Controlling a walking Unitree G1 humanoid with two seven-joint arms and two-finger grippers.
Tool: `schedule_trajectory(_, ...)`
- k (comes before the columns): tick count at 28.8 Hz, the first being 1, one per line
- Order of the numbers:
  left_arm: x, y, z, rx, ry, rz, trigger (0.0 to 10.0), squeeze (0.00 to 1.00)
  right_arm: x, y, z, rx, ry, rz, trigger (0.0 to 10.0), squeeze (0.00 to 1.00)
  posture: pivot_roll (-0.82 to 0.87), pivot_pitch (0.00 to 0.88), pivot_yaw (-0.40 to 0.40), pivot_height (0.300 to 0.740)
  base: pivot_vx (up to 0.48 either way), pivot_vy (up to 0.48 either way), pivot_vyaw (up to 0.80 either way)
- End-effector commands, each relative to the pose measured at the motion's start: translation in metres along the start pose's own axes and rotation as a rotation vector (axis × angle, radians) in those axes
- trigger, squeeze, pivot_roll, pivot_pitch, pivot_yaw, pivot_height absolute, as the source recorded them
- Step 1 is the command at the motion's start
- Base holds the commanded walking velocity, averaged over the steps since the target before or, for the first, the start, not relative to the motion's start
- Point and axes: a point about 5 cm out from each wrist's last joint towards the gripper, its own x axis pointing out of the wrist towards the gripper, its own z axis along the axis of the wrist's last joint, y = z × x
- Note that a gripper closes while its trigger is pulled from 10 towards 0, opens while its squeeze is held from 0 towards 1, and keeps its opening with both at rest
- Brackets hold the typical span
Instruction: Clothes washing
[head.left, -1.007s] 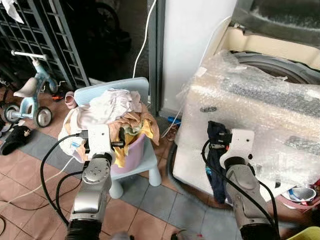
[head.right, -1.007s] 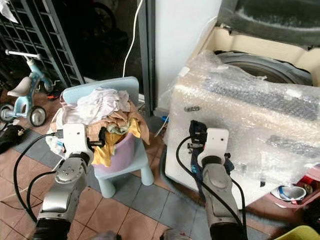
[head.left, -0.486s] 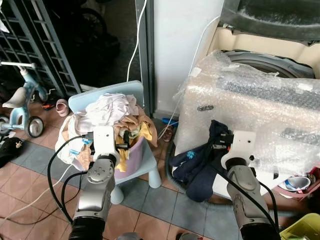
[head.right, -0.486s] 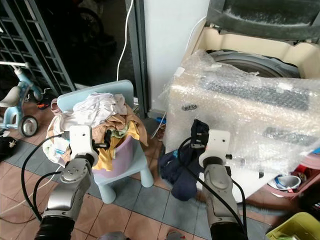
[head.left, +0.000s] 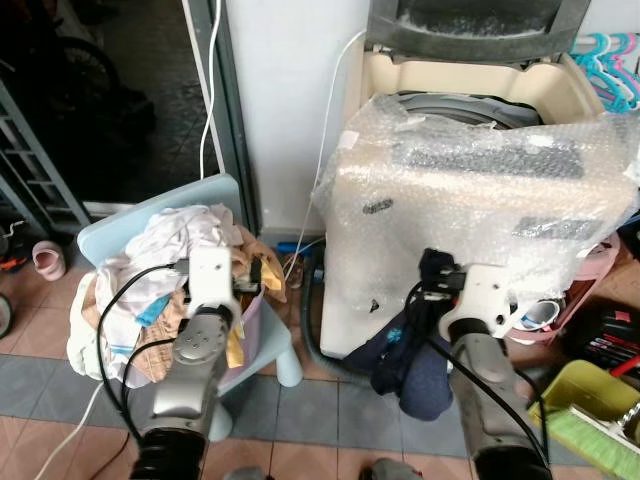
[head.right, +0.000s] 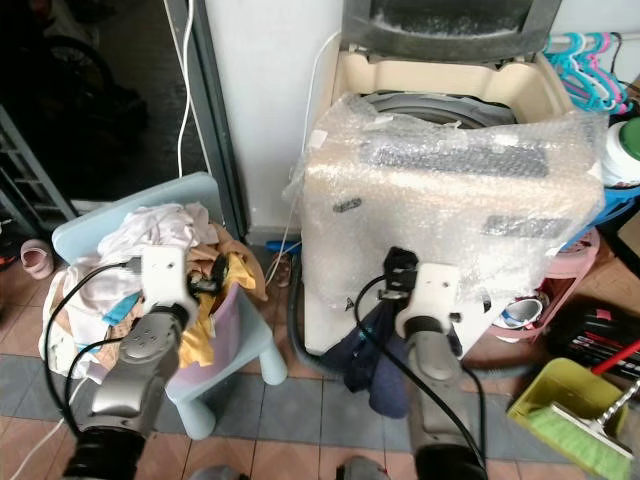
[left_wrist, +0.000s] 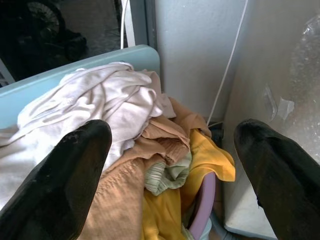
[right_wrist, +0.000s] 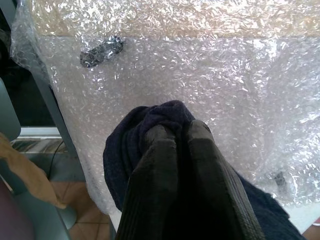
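A top-loading washing machine (head.left: 470, 190) wrapped in bubble wrap stands ahead, its lid raised. My right gripper (head.left: 437, 272) is shut on a dark navy garment (head.left: 415, 350), which hangs down against the machine's front; the fingers (right_wrist: 170, 150) pinch the cloth close to the bubble wrap. To the left, a lilac basket (head.left: 245, 330) heaped with white, tan and yellow clothes (head.left: 180, 250) sits on a pale blue child's chair (head.left: 170, 215). My left gripper (head.left: 250, 275) is open just above the pile, its fingers (left_wrist: 70, 165) spread wide with nothing between them.
A white wall (head.left: 280, 90) and a dark doorway (head.left: 100, 90) lie behind the chair, with a cable (head.left: 212, 70) hanging down. A yellow-green dustpan (head.left: 580, 400) and a pink basin (head.left: 595, 265) sit right of the machine. Hangers (head.right: 580, 60) hang at top right.
The camera has swung right, so the chair now sits further left. The right gripper still holds the navy garment, at about the same height against the machine front.
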Motion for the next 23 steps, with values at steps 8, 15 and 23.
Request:
schedule_trajectory(8,0.000,-0.007,0.002,-0.007,-0.015,-0.031,10.0,0.00,0.003,-0.004,0.007,-0.004,-0.031,-0.005,10.0,0.00,-0.07,0.000,0.055,0.740,0.000,-0.337,-0.32)
schedule_trajectory(15,-0.001,-0.007,0.002,-0.011,-0.014,-0.031,10.0,0.00,0.002,-0.004,0.007,-0.005,-0.028,0.006,10.0,0.00,-0.08,0.000,0.053,0.740,0.000,-0.355,0.00)
schedule_trajectory(23,-0.016,0.005,-0.002,0.090,-0.019,-0.044,10.0,0.00,-0.005,-0.006,0.016,-0.065,-0.070,0.046,10.0,0.00,-0.07,0.000,0.049,0.740,0.000,-0.085,0.00)
